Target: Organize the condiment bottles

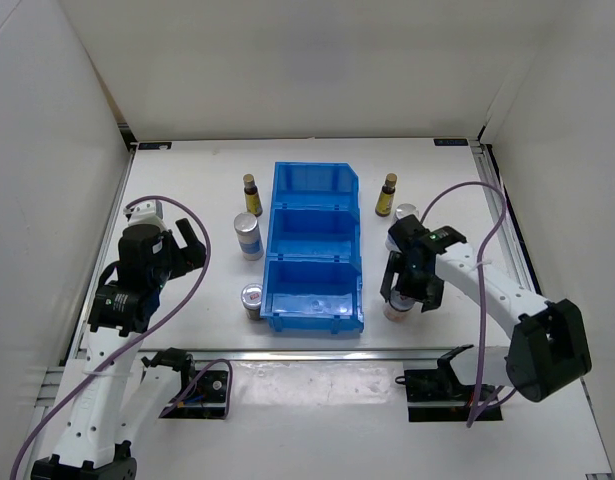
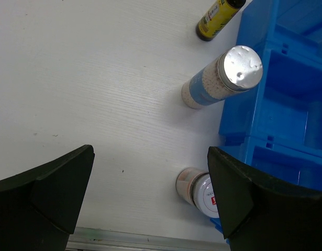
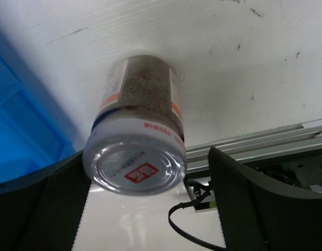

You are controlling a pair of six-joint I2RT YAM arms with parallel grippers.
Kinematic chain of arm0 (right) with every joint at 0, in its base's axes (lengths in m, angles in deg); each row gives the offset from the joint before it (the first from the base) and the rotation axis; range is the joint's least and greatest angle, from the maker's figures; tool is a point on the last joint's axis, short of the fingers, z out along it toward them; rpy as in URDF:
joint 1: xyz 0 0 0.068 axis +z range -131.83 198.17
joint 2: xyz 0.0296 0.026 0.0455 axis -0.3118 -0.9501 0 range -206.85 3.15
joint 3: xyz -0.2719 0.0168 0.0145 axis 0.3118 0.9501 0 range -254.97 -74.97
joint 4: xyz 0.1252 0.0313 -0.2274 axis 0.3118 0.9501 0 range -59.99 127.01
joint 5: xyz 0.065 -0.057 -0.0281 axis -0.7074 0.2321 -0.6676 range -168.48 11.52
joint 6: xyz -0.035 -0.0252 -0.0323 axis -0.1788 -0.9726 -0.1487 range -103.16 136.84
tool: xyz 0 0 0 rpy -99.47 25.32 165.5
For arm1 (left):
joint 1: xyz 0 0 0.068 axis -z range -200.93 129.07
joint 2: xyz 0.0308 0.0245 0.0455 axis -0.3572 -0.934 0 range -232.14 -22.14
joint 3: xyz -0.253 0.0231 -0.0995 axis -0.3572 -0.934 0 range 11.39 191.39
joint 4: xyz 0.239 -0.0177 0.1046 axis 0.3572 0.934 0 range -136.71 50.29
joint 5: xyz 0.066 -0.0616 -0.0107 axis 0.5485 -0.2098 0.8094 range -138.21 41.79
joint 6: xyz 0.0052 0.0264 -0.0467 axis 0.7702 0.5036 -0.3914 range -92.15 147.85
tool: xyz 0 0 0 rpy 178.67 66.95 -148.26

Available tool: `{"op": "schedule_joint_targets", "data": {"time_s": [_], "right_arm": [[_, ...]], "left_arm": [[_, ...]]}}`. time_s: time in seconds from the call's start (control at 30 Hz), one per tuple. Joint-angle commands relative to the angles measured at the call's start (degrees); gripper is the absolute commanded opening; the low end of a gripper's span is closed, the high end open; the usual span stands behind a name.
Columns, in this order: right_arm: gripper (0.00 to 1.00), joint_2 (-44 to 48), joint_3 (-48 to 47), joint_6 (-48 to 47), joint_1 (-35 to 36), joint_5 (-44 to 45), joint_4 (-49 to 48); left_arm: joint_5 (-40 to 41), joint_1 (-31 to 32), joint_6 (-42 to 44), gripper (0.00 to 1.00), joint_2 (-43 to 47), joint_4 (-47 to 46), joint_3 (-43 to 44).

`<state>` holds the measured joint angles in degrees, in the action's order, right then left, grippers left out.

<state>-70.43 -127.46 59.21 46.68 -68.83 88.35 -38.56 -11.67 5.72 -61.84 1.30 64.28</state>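
Note:
Six condiment bottles stand around the blue bin [image 1: 317, 250]. On its left are an amber bottle [image 1: 252, 195], a white cylinder [image 1: 248, 236] and a short jar [image 1: 253, 300]. On its right are a second amber bottle [image 1: 387, 195], a silver-topped bottle [image 1: 406, 212] partly behind the right arm, and a short jar [image 1: 395, 312]. My right gripper [image 1: 399, 300] straddles that jar [image 3: 142, 141], jaws open, with a gap beside the right finger [image 3: 239, 193]. My left gripper [image 1: 192, 245] hangs open and empty above the table; its view shows the left jar [image 2: 195, 189], cylinder [image 2: 218, 78] and amber bottle [image 2: 218, 18].
The bin [image 2: 286, 104] has three compartments in a row, far to near. A metal rail [image 3: 255, 144] runs along the table's near edge just in front of the right jar. White walls close in the table on the left, right and far sides.

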Motion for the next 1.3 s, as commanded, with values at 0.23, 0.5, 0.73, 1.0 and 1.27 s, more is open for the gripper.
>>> {"op": "schedule_joint_targets", "data": {"time_s": [0.23, 0.5, 0.73, 1.0, 1.27], "right_arm": [[0.29, 3.5, -1.8, 5.0, 1.5, 5.7, 1.5], [0.00, 10.6, -15.2, 4.5, 11.1, 8.1, 5.3], [0.00, -1.0, -21.9, 2.4, 22.1, 8.2, 0.7], [0.00, -13.8, -23.5, 0.5, 25.1, 4.7, -5.8], [0.01, -19.0, -21.6, 0.5, 25.1, 2.9, -8.4]], "left_arm": [[0.7, 0.2, -0.4, 1.00, 0.2, -0.3, 0.2], [0.2, 0.2, -0.4, 1.00, -1.0, -0.3, 0.2], [-0.3, 0.2, -0.4, 1.00, -2.1, -0.3, 0.2], [-2.1, 0.2, -0.4, 1.00, -2.7, -0.3, 0.2], [-3.2, 0.2, -0.4, 1.00, -3.3, -0.3, 0.2]]}}
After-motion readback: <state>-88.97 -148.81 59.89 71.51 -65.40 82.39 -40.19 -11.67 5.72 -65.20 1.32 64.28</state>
